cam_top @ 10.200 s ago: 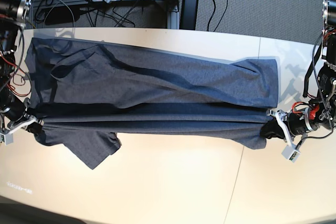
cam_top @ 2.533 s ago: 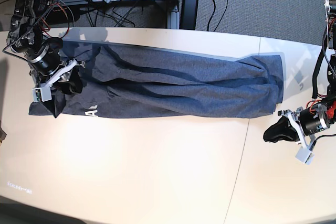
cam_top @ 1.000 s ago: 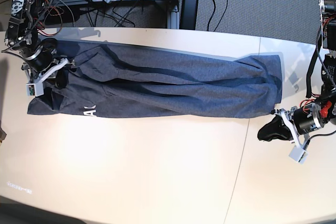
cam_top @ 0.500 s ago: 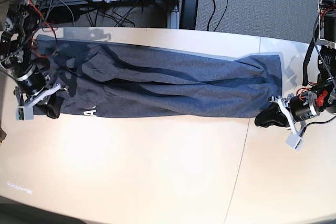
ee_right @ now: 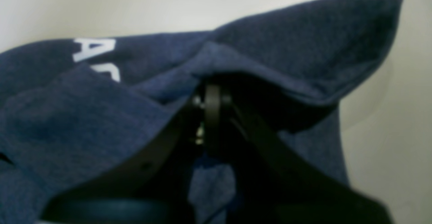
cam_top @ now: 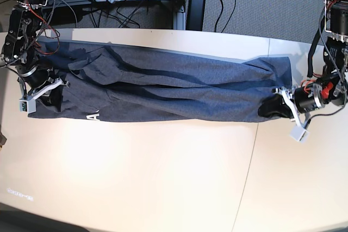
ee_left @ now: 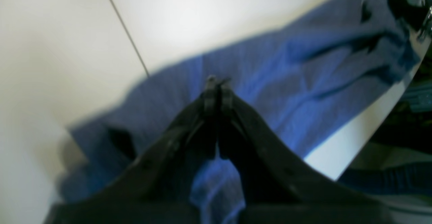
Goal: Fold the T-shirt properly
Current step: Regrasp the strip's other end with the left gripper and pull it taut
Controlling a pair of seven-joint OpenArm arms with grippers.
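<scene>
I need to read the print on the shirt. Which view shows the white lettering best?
The right wrist view: the white block lettering on the dark heather-grey T-shirt is close, though blurred and partly folded under. The base view shows only a tiny white scrap; the left wrist view shows none.

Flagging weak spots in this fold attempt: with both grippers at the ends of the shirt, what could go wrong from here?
1. The left gripper looks shut over the T-shirt with no fabric visibly pinched; a lift may leave that end on the table.
2. The right gripper is shut on a bunched fold beside the white lettering, so extra layers may drag along.
3. Long creases across the middle could get folded in.
</scene>
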